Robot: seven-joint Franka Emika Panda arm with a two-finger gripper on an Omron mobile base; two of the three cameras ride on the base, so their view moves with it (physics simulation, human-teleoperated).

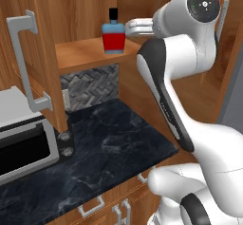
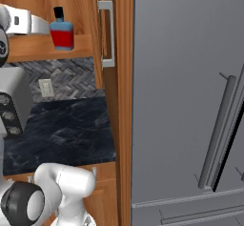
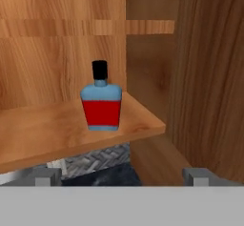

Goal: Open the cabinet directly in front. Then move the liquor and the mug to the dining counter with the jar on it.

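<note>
While jaws gape, gripper (image 3: 121, 176) faces upright liquor (image 3: 101, 102).

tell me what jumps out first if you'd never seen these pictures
The liquor, a blue and red bottle with a black cap, stands upright and alone on the bottom shelf of the cabinet, whose doors are swung open. The white arm reaches up toward that shelf, and the gripper hangs open in front of the bottle, not touching it. Below lie a black marbled counter and a silver toaster oven at its left.
</note>
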